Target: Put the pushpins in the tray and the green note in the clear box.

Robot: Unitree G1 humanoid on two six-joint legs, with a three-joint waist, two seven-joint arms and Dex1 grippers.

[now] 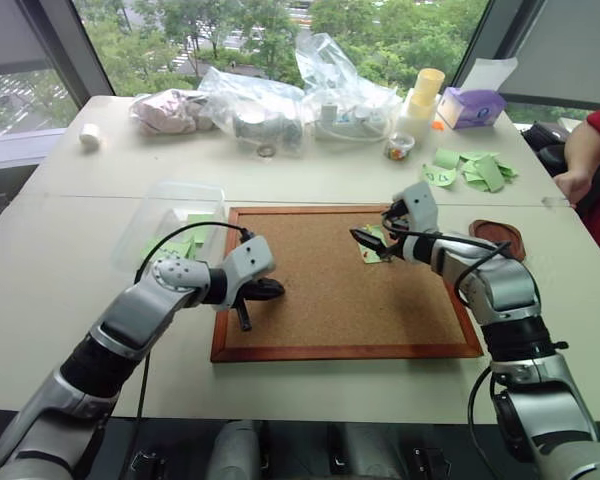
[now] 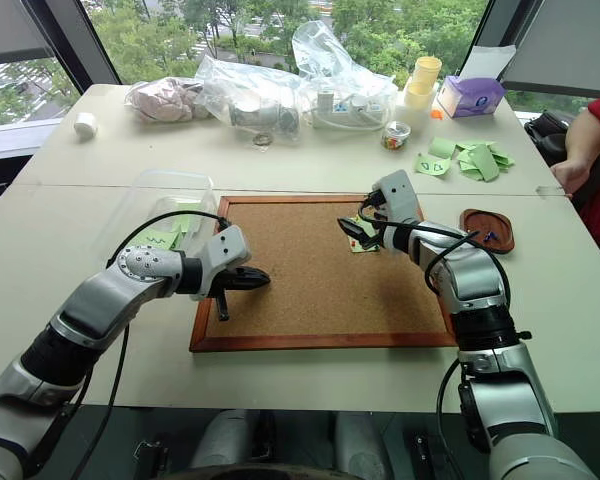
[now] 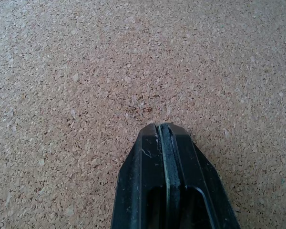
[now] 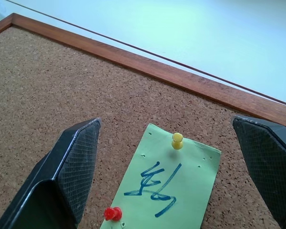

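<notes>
The green note (image 4: 167, 186), marked with blue scribble, lies on the cork board (image 1: 320, 300). A yellow pushpin (image 4: 177, 140) and a red pushpin (image 4: 113, 213) are stuck in it. My right gripper (image 4: 166, 124) hovers open just over the note (image 1: 372, 250), one finger on each side of it. The dark red-brown tray (image 1: 497, 238) sits on the table right of the board. The clear box (image 1: 170, 225) stands off the board's left corner with green slips inside. My left gripper (image 1: 273, 290) is shut and empty, low over the board's left part (image 3: 86, 95).
A bunch of green slips (image 1: 475, 168) lies behind the tray. Clear plastic bags (image 1: 280, 100), yellow cups (image 1: 425, 90) and a purple tissue box (image 1: 470, 107) line the table's back. A person's arm in a red sleeve (image 1: 590, 150) rests at the right edge.
</notes>
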